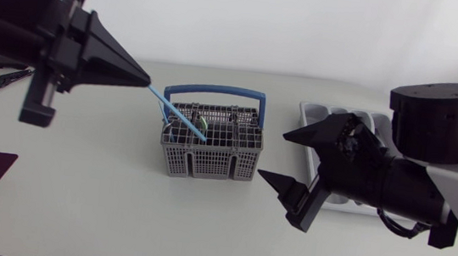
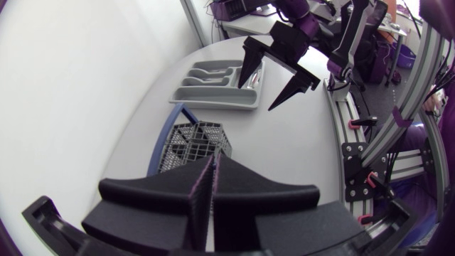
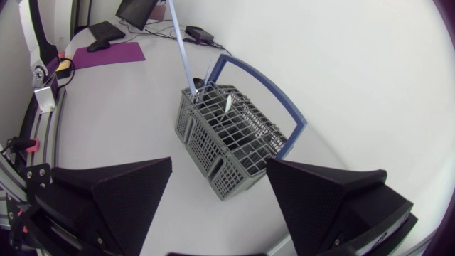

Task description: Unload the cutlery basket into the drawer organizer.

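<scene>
Blue utensil slanting across basket rim

Robotics lab, left arm and right arm at a plain white table, purple mat on it

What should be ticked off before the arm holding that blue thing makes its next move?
1. Grip: left fingers closed on the top end of the blue utensil: ok.
2. Utensil free of the basket: ok, its lower end is above the grid.
3. Basket standing upright: ok.
4. Way to the organizer clear: probably not ok, the open, empty right fingers hang between basket and organizer.
5. Matching organizer slot free: cannot tell, the right arm hides much of it.
</scene>
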### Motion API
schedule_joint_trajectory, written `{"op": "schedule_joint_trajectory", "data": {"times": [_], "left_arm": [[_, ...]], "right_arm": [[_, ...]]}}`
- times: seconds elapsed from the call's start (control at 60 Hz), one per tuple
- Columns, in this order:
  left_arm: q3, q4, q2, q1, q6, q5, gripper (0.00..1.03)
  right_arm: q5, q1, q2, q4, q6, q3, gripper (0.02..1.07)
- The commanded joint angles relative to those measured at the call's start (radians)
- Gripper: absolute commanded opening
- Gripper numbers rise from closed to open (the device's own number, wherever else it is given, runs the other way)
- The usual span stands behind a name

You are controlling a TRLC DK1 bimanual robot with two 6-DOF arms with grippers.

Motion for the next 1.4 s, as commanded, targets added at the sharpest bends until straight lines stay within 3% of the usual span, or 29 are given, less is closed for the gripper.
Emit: {"op": "schedule_joint_trajectory", "data": {"times": [0.0,0.133,0.3,0.6,1.217,1.383], "left_arm": [[-0.083,0.045,0.006,-0.026,-0.055,0.031,0.10],[-0.172,0.146,0.046,-0.085,-0.098,0.062,0.10],[-0.184,0.191,0.089,-0.129,-0.134,0.114,0.10],[-0.184,0.217,0.120,-0.166,-0.153,0.132,0.10],[-0.183,0.237,0.141,-0.174,-0.164,0.151,0.10],[-0.167,0.237,0.146,-0.174,-0.171,0.154,0.10]], "right_arm": [[0.003,0.036,-0.016,0.007,-0.009,-0.025,0.98],[-0.046,0.058,0.007,0.005,0.014,-0.017,0.98],[-0.068,0.070,0.079,0.005,0.014,0.006,0.96],[-0.077,0.087,0.176,0.008,0.034,0.070,0.86],[-0.080,0.119,0.248,0.019,0.045,0.129,0.31],[-0.095,0.122,0.265,0.010,0.043,0.130,0.23]]}}
